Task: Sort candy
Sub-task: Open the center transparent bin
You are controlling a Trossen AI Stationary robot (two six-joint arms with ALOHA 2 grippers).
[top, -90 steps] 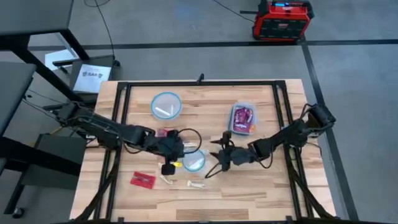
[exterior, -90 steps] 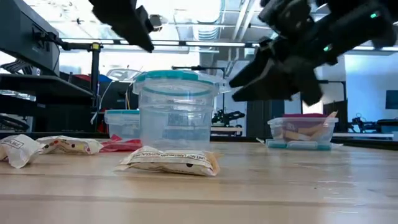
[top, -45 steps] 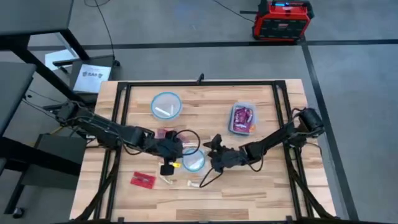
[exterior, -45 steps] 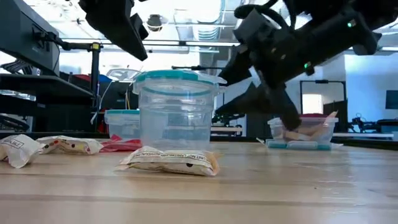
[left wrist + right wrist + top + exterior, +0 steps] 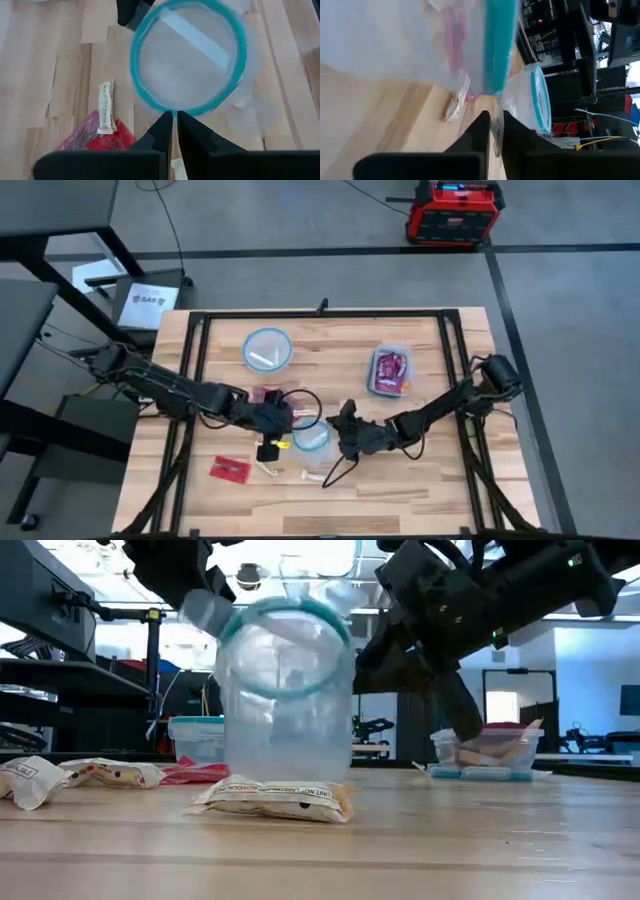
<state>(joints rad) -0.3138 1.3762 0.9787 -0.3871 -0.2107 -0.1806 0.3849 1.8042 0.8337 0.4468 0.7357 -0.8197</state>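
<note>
A clear round container with a teal rim (image 5: 285,690) is tipped at mid-table, its top turned toward the far edge. My right gripper (image 5: 338,426) is shut on it from the right. My left gripper (image 5: 271,446) hangs shut just left of it, fingertips (image 5: 167,125) by the rim. I cannot tell if they touch it. Candy lies on the wood: a cream packet (image 5: 272,800), a red packet (image 5: 230,470) and white sticks (image 5: 315,477). My right gripper pinches a clear flap of the round container's teal-rimmed lid between its two shut fingers. It comes in from the table's right, slanting down. The container sits tilted in the hold, and the cream packet hides whether its base is on the table.
A second round container (image 5: 267,348) with a white strip on its lid stands at the far left. A rectangular container (image 5: 390,370) with red and purple candy stands at the far right. More packets (image 5: 110,773) lie left of the tipped container. A black frame edges the table.
My right gripper has moved toward the table's left up to the round container and shut on a flap of its lid. The container, upright before, has tipped so that its top leans toward the far edge.
</note>
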